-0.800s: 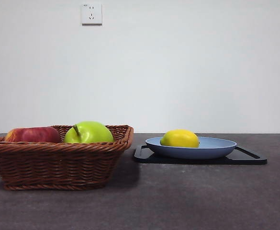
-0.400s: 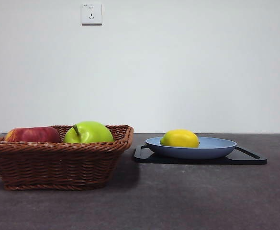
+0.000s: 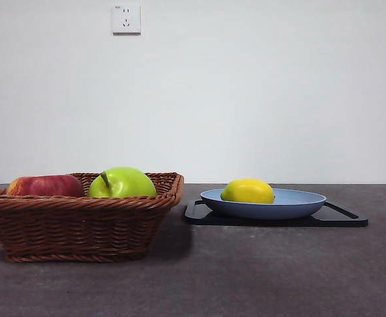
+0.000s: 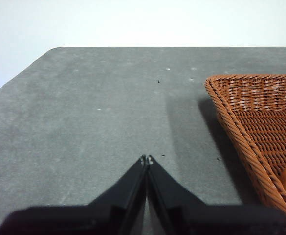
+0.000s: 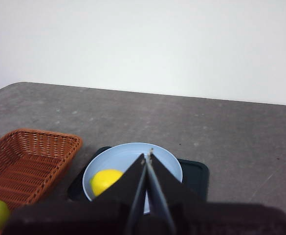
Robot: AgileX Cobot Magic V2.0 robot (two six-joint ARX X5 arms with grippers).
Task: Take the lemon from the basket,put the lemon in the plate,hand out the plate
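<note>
Nothing moved; lemon (image 3: 247,190) in plate (image 3: 298,205), closed tools only wrist-visible

The basket (image 3: 80,221) stood on the left of the grey table (image 3: 245,277), holding a green apple (image 3: 122,182) with a stem and a red apple (image 3: 45,185) to its left. To the right, just beside the basket, a black tray (image 3: 341,217) carried the plate (image 3: 291,205). The lemon (image 3: 247,191) lay on the plate's left part. A white wall socket (image 3: 126,19) was mounted high on the far wall.
</note>
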